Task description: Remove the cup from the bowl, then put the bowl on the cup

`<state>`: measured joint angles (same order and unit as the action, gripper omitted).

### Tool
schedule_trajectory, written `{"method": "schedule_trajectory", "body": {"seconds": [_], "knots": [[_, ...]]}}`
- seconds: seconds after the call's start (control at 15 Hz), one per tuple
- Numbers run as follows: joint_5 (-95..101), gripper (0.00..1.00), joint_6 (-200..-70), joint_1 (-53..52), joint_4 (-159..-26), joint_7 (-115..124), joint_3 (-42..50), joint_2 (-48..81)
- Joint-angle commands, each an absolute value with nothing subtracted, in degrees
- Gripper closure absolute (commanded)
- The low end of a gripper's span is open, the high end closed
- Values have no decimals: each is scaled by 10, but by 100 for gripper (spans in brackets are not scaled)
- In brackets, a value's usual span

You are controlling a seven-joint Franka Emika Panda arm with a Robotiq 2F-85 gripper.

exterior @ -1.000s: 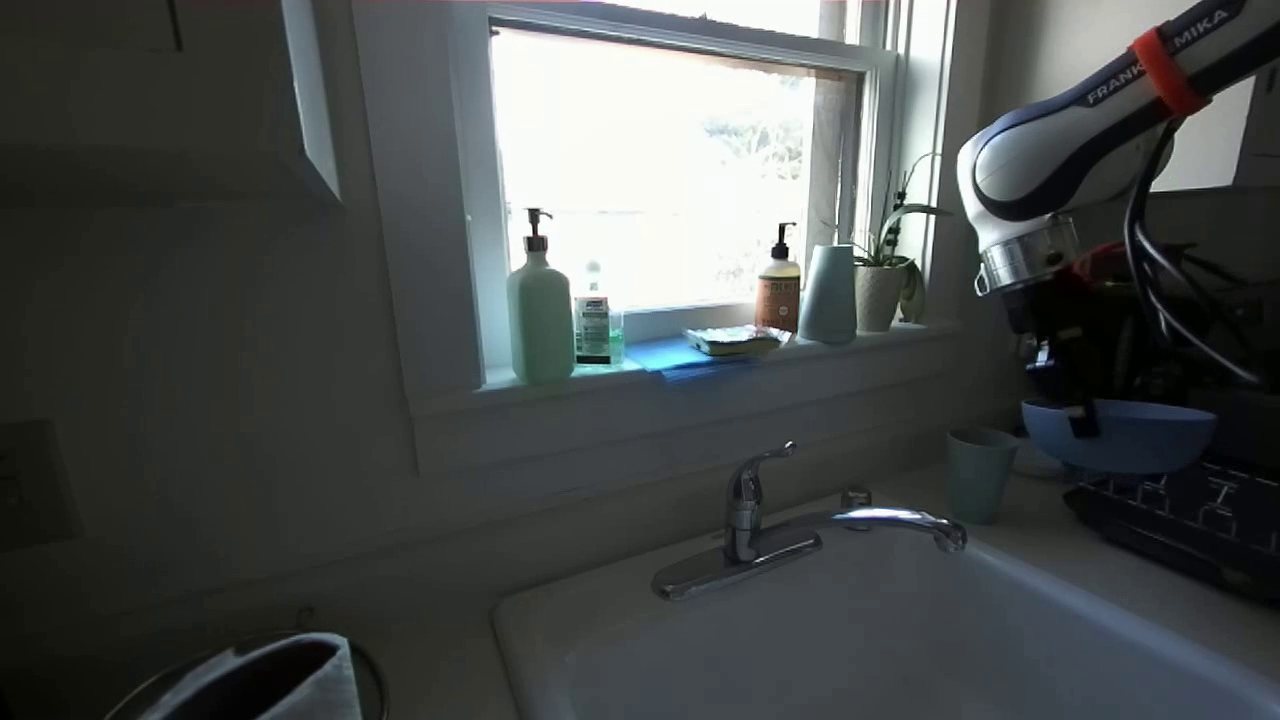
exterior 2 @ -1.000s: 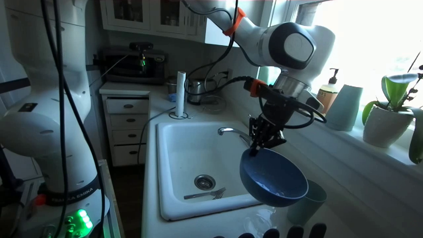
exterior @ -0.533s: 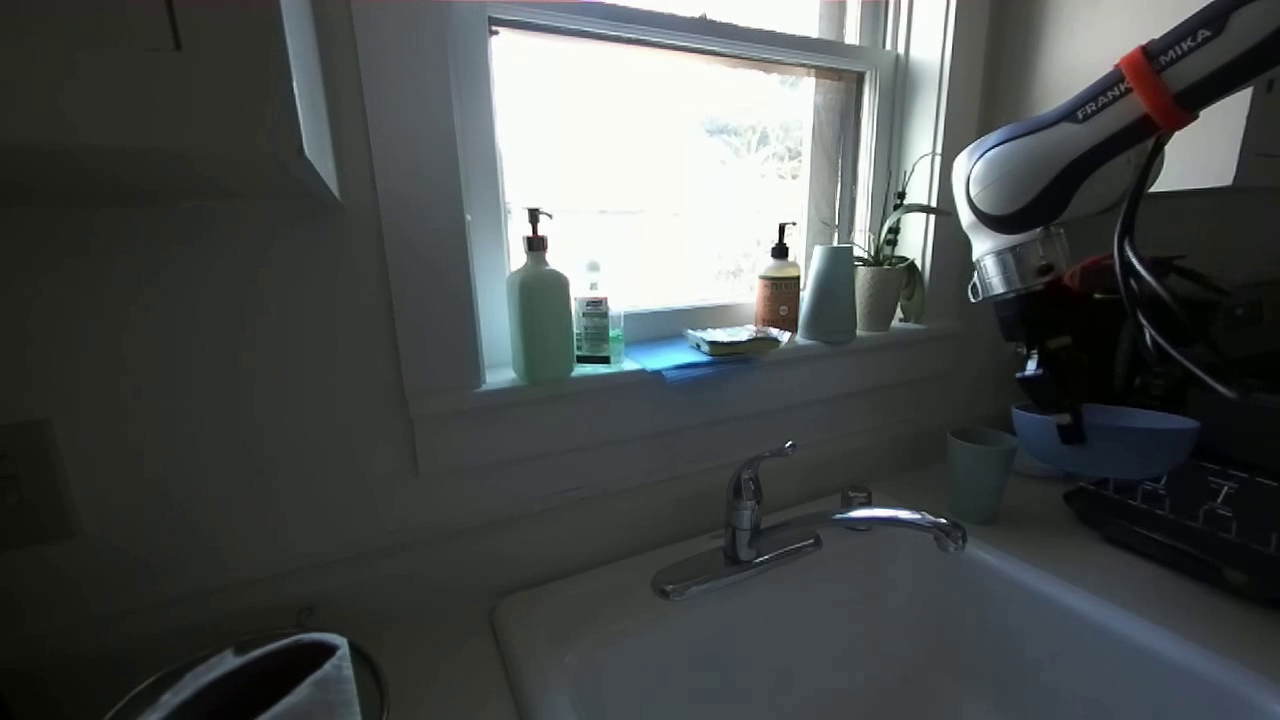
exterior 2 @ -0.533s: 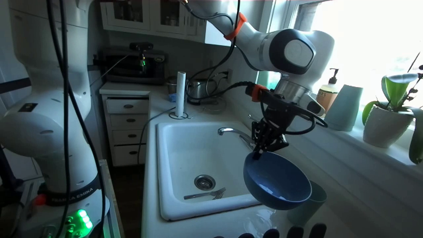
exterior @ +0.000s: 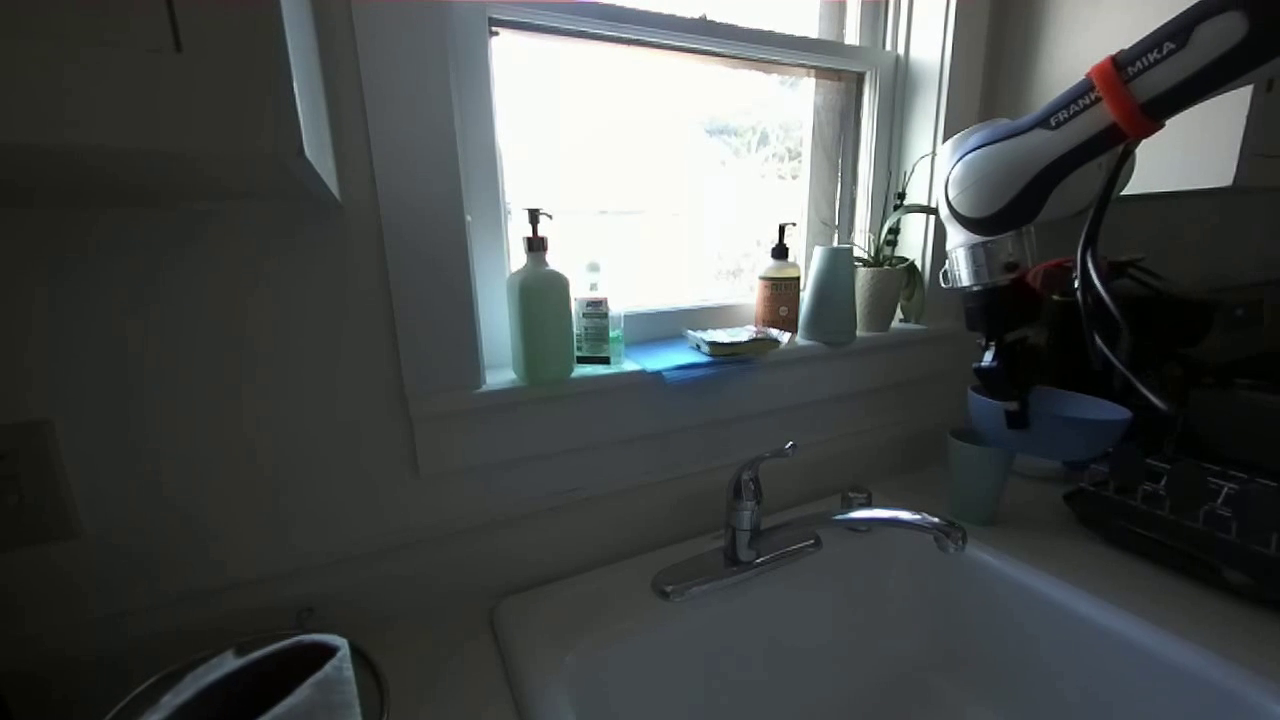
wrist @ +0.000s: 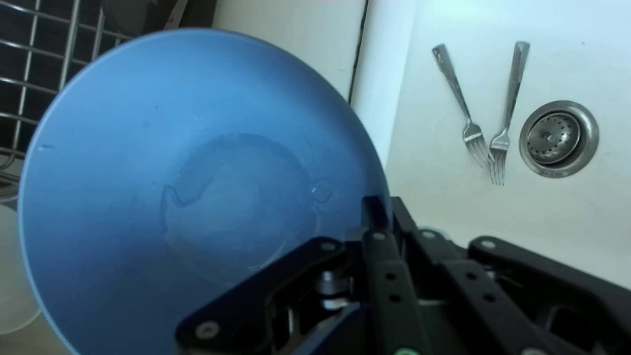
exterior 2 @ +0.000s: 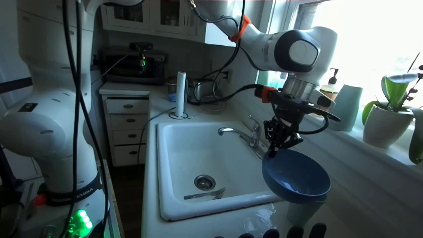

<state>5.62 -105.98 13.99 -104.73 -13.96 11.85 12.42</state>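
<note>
My gripper is shut on the near rim of the light-blue bowl. The bowl is held in the air, open side up and somewhat tilted. One finger is inside the bowl and one outside, as the wrist view shows. The pale cup stands on the counter beside the sink. In both exterior views the bowl overlaps the upper part of the cup; whether they touch I cannot tell. The cup is hidden in the wrist view.
The sink holds two forks, with the faucet at its back edge. A black dish rack stands to the right of the cup. A white round object lies past the bowl. Bottles, a tapered vessel and a plant line the sill.
The gripper and bowl have moved left and a little up in an exterior view, and right in another, so the bowl now overlaps the cup more. The cup has not moved.
</note>
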Motion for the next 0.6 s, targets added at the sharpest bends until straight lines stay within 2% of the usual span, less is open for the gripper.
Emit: {"method": "schedule_trajectory", "body": {"seconds": [0.0, 0.53], "knots": [[45, 99, -1071, 144, -1000, -138, 115, 156], [47, 99, -1077, 148, -931, -131, 112, 214]]}}
